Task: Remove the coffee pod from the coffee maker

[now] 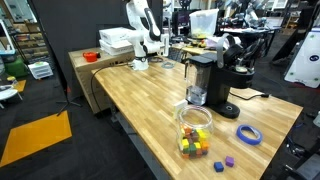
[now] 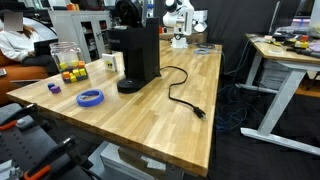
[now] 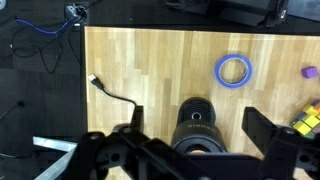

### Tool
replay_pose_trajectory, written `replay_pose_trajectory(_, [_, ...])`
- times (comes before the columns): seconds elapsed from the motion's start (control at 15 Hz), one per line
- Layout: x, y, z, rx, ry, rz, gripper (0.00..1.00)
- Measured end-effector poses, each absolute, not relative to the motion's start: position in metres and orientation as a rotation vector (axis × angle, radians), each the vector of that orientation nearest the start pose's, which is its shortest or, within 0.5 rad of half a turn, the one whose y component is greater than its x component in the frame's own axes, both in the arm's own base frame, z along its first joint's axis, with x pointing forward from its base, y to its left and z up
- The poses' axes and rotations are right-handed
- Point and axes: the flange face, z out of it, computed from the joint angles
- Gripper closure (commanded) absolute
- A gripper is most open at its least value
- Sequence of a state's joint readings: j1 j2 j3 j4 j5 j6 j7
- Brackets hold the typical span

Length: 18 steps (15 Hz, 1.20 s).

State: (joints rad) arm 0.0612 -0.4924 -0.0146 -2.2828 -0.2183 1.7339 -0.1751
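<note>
The coffee maker (image 1: pixel 203 78) is a tall black machine with a rounded black base, standing on the wooden table (image 1: pixel 140 100). It shows in both exterior views (image 2: pixel 135 55). In the wrist view I look straight down on its top and base (image 3: pixel 197 118). My gripper (image 3: pixel 200 130) is open, one finger on each side of the machine and above it. In an exterior view the gripper (image 1: pixel 238 60) is a dark mass beside the machine's top. I cannot make out the coffee pod in any view.
A clear jar of coloured blocks (image 1: pixel 195 130) stands near the machine. A blue tape ring (image 3: pixel 233 70) and a purple block (image 3: pixel 311 72) lie nearby. The black power cord (image 2: pixel 182 95) trails across the table. White equipment (image 2: pixel 180 20) stands at the far end.
</note>
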Motion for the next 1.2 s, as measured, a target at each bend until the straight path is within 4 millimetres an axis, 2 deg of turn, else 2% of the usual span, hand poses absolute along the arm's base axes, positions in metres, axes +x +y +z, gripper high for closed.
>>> replay_pose_trajectory(0.27, [0.403,0.014,0.543,-3.247,-0.478,0.031,0.0])
replay_pose_trajectory(0.67, [0.41,0.024,0.548,-3.204,-0.597,-0.054,0.0])
replay_pose_trajectory(1.2, [0.41,0.025,0.548,-3.203,-0.599,-0.051,0.0])
